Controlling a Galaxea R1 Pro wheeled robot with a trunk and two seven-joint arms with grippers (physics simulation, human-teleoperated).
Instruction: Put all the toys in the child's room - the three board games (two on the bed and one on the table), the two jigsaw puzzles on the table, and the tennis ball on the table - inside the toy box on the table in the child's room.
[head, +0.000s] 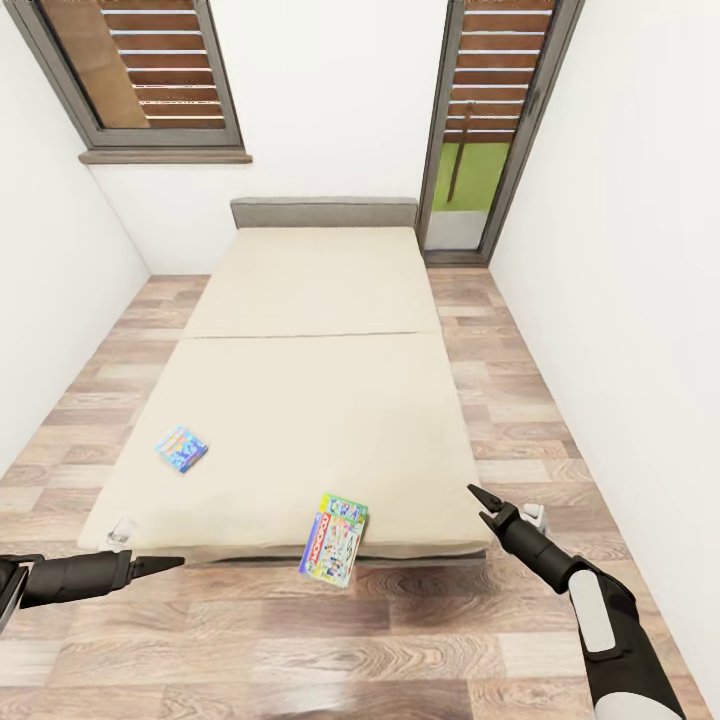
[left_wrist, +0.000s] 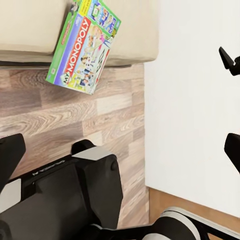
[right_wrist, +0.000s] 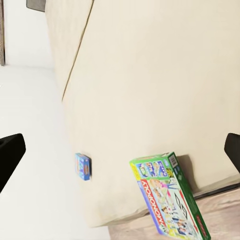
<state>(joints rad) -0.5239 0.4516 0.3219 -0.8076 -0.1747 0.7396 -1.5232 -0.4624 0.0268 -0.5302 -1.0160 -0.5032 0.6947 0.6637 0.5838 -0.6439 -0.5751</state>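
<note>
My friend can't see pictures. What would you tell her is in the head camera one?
A big beige bed fills a small room with a wood floor, with a green Monopoly box hanging over its near edge and a small blue game box lying flat on it. The left gripper and right gripper reach toward the bed.

"MY MONOPOLY" on board game (left_wrist: 84, 46) (green box)

Cut off and unreadable
The blue board game (head: 181, 448) is too small to read; the left arm is cut off at the frame edge.
</note>
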